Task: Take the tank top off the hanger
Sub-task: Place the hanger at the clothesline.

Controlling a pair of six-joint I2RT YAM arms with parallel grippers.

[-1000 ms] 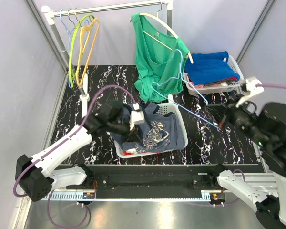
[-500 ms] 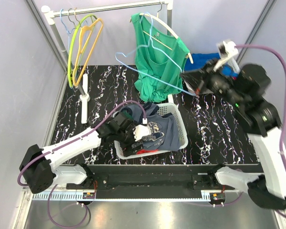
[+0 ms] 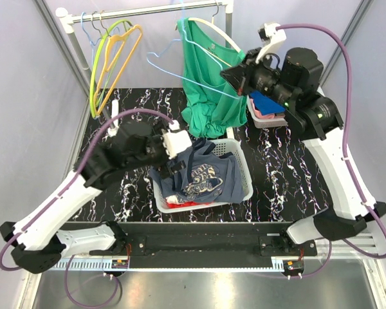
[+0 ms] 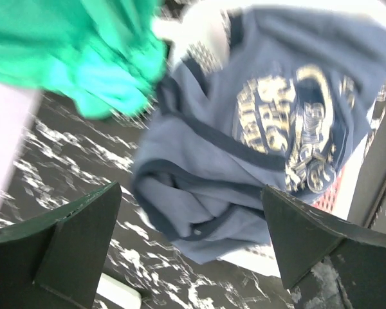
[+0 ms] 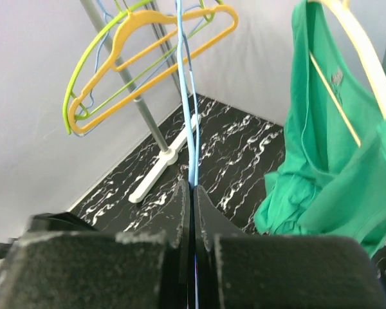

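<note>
Near the counter's near edge, the left gripper (image 4: 190, 219) hovers with fingers spread over the blue tank top (image 3: 202, 177), which lies heaped in the white basket (image 3: 246, 183), off its hanger. The right gripper (image 5: 192, 193) pinches the bare light-blue wire hanger (image 5: 185, 96). Its hook should probably go squarely over the far-edge rail (image 3: 154, 9), clear of the green tank top (image 3: 209, 84).

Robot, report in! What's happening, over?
Left jaws open over basket. Right jaws shut on hanger. Tank top off, in basket. Green top hangs near.
</note>
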